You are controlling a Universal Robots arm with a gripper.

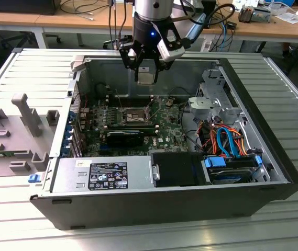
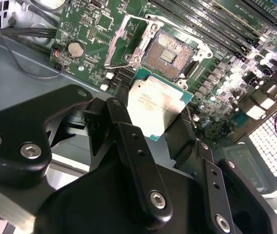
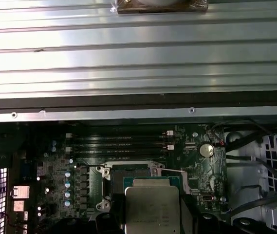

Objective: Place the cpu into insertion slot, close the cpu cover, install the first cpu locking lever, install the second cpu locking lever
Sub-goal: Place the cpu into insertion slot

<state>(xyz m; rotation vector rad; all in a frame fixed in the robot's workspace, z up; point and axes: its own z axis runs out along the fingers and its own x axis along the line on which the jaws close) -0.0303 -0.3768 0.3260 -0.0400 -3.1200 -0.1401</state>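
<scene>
My gripper [image 1: 146, 77] hangs above the open computer case, shut on the cpu [image 1: 146, 79], a flat silver-topped square chip with a green edge. In the second wrist view the cpu [image 2: 155, 105] sits pinched between the black fingers [image 2: 123, 122], a little above and beside the insertion slot [image 2: 170, 48], whose dark centre lies bare. The cpu cover [image 2: 118, 40], a thin silvery frame, stands swung open next to the slot. The first wrist view shows the cpu [image 3: 152, 204] overlapping part of the insertion slot [image 3: 128, 173]. From the exterior view, the insertion slot [image 1: 133, 116] lies well below the gripper on the green board.
Memory slots [image 2: 216, 24] run beside the socket, with a coin battery [image 2: 76, 48] on the other side. A power supply box [image 1: 107, 175] fills the case's near side. A drive bay with blue brackets [image 1: 232, 162] and orange and blue cables [image 1: 222, 138] sits at the exterior view's right. Grey fixtures [image 1: 23, 120] lie outside the case.
</scene>
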